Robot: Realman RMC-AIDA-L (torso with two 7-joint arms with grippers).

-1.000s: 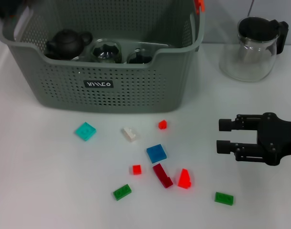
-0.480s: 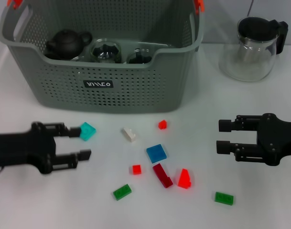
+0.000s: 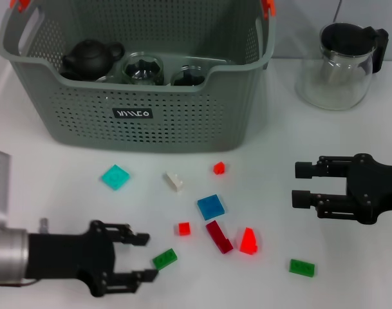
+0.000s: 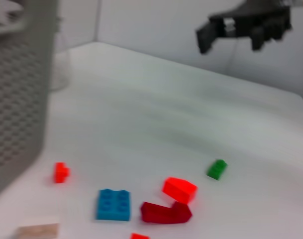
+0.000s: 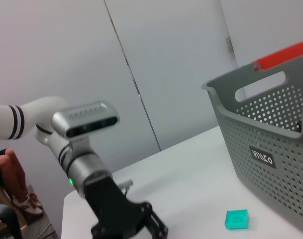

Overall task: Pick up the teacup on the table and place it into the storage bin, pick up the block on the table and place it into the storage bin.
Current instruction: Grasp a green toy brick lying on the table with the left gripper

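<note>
Left gripper [image 3: 143, 256] dropped beside green block [image 3: 164, 259], base cropped.

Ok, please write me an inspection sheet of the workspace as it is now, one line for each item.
Surface: white table, blocks scattered in front of the bin.
Job's things: grey storage bin at the back holds a dark teapot and glass cups; no teacup seen on the table; blocks outside include a teal block, white block, blue block and green block.
Clutter: glass pitcher with black lid, back right.
Grippers: left gripper open, low, beside the green block; right gripper open, holding nothing, at the right.
Cables: a thin black cable at the left gripper's wrist.
Surroundings: pale wall panels; a seated person's legs in the right wrist view.
</note>
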